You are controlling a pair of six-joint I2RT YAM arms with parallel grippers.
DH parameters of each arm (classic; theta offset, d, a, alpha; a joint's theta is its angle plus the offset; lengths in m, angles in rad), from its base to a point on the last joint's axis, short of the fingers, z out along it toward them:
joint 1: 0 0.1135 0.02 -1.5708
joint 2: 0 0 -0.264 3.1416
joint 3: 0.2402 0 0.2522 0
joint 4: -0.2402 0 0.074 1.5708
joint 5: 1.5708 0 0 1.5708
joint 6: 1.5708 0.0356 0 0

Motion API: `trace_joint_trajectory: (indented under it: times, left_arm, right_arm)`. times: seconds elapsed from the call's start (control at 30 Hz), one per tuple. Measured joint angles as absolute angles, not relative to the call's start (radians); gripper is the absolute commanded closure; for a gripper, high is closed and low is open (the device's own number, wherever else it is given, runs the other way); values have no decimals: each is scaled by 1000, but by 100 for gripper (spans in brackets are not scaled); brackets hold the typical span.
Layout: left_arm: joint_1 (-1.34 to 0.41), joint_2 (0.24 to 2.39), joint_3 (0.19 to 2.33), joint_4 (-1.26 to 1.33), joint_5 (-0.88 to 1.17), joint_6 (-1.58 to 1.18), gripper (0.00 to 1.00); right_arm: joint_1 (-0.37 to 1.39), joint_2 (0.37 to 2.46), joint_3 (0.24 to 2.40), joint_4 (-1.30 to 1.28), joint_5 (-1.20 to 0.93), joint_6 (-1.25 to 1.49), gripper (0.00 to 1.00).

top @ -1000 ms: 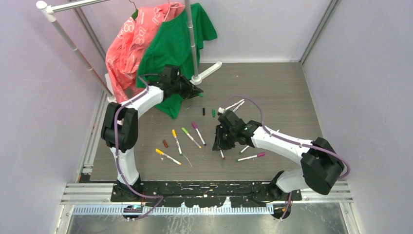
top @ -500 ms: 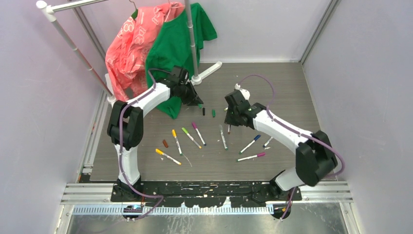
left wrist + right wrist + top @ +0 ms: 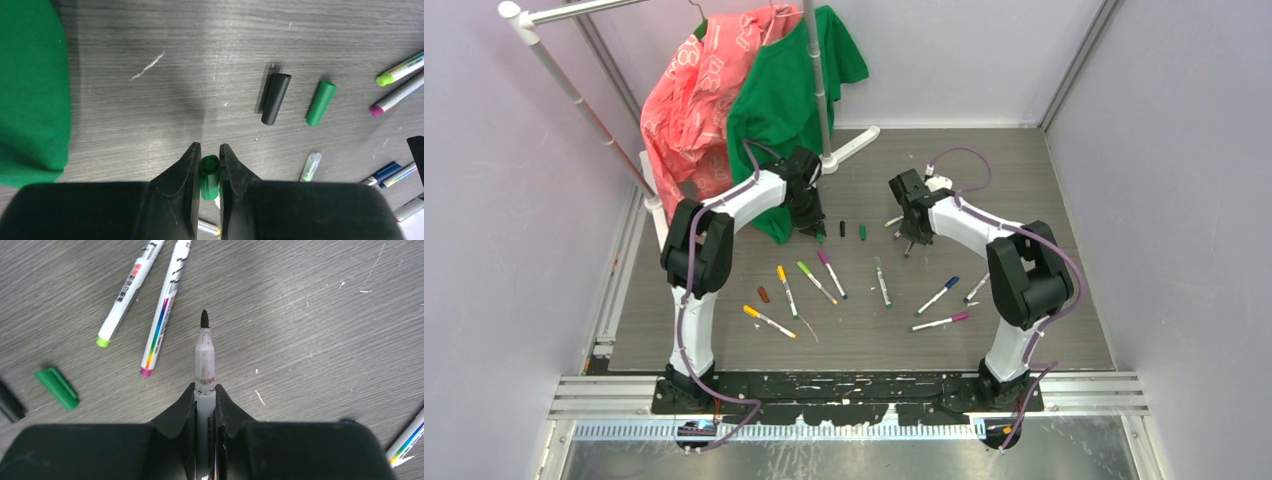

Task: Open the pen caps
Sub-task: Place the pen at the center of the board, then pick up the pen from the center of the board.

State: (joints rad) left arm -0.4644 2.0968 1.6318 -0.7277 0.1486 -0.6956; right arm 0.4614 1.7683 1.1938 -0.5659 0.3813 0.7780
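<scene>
My left gripper (image 3: 210, 146) is shut on a green pen cap (image 3: 209, 175), low over the table beside the green shirt's hem. A loose black cap (image 3: 275, 98) and a second green cap (image 3: 320, 103) lie just ahead and right of it. My right gripper (image 3: 204, 386) is shut on the white barrel of an uncapped pen (image 3: 204, 352), dark tip pointing forward. In the top view the left gripper (image 3: 817, 233) and right gripper (image 3: 909, 240) flank the black cap (image 3: 842, 229) and green cap (image 3: 862, 232). Several pens (image 3: 816, 282) lie nearer the bases.
A green shirt (image 3: 779, 100) and a pink garment (image 3: 689, 100) hang from a white rack (image 3: 819, 90) at the back left; the shirt's hem (image 3: 30, 90) touches the table by my left gripper. A brown cap (image 3: 763, 294) lies among the pens. Two pens (image 3: 127, 295) lie ahead of my right gripper.
My right arm has lifted a pen from the middle of the table and swung it toward the back. My left gripper has dropped down and toward its base, close to the loose caps.
</scene>
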Motion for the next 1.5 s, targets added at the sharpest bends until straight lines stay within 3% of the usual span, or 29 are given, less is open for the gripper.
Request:
trace_joint_trajectory:
  times: [0.43,0.97,1.17,1.5]
  left_arm:
    - [-464,2151,1703,-762,109,-652,74]
    - [-464,2183,1740,-785,70,-644,72]
    - [-464,2178,1746,-791,44,-642,67]
    - [-463,2103,1746,-815,4,-642,62]
  right_arm:
    - [451,1922,1274,-579,462,826,70]
    - [445,1942,1323,-625,507,841,61]
    - [445,1816,1314,-682,525,845,51]
    - [479,1515,1129,-778,556,966,50]
